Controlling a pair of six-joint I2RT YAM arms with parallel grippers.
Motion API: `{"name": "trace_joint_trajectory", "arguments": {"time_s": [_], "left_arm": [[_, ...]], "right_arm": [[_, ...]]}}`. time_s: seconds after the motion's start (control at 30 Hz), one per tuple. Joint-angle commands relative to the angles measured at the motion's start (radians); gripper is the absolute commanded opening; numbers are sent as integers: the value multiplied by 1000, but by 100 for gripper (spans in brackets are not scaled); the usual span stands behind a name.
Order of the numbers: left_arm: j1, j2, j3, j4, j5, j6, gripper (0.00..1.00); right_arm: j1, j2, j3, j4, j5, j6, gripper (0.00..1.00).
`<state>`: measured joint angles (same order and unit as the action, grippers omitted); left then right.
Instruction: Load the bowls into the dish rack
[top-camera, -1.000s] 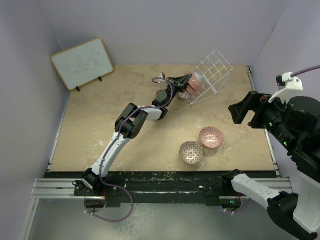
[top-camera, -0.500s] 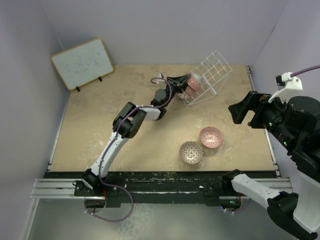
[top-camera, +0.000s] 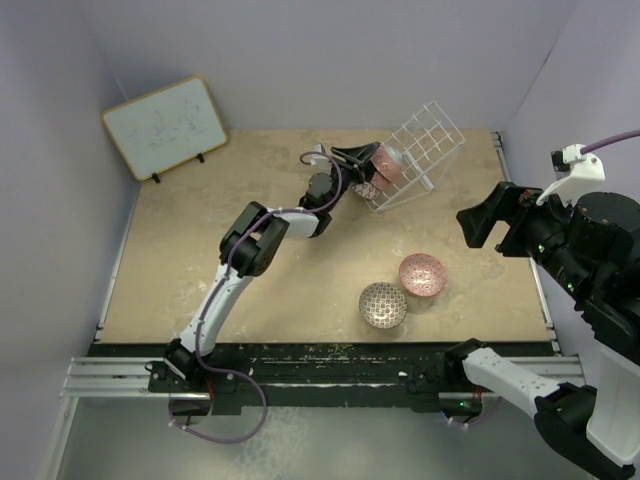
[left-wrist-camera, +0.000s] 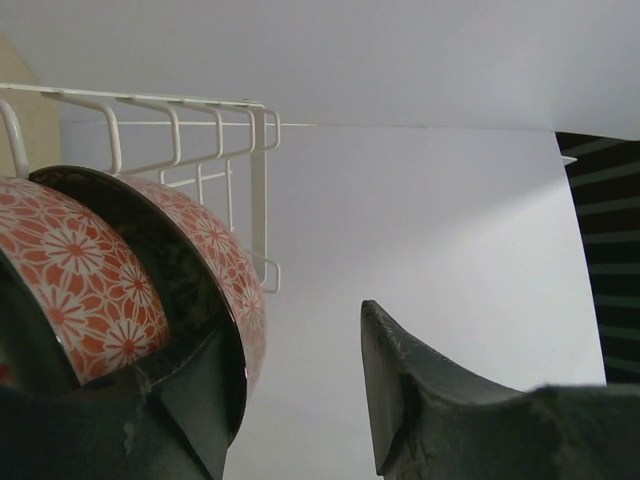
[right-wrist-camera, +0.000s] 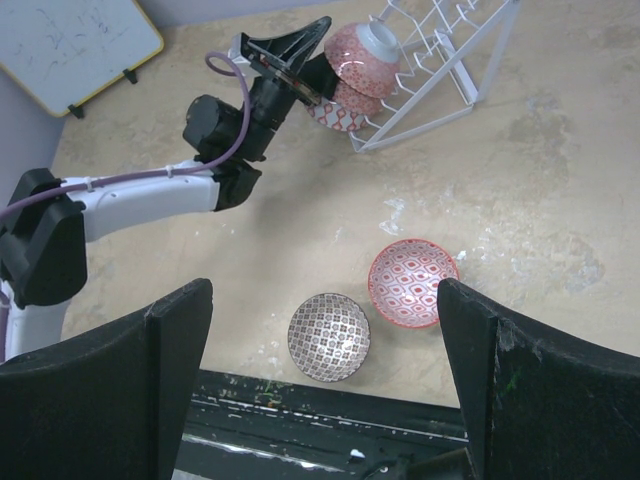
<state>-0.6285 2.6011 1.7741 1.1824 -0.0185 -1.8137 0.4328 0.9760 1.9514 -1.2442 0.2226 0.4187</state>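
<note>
Left claw (top-camera: 358, 153) has shifted by the dish rack (top-camera: 430, 135); wrist view shows it spread beside bowls (left-wrist-camera: 215, 250).

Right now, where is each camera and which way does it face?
Top external: overhead, looking down on the table from its near side; left arm and right arm show.
Left wrist: on the left arm, looking past the open left pincer at patterned bowls in the dish rack.
Right wrist: raised, looking down through the open right pincer at two loose bowls and the left arm.
Shared: top and right wrist both show the dish rack.
</note>
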Motion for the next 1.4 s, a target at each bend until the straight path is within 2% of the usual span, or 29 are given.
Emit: {"name": "trace_joint_trajectory", "arguments": {"time_s": [0.0, 0.17, 0.3, 0.37, 0.53, 1.03, 1.37], "left_arm": [[11, -144, -46, -68, 4, 27, 54], [25, -215, -96, -224, 37, 51, 58], [34, -229, -111, -297, 62, 52, 61], [37, -236, -112, -334, 78, 62, 67], [50, -279, -123, -446, 95, 114, 70], [101, -368, -218, -445, 146, 160, 73], [125, -449, -204, -463, 229, 265, 83]], "right_arm": [[1, 16, 11, 11, 6, -11, 96], [1, 15, 10, 13, 3, -12, 96], [1, 9, 2, 17, 1, -12, 96], [1, 6, -3, 19, 0, -12, 96], [1, 3, -9, 25, -5, -12, 96], [2, 4, -32, 59, -30, -12, 96], [1, -1, -46, 89, -54, -9, 96]]}}
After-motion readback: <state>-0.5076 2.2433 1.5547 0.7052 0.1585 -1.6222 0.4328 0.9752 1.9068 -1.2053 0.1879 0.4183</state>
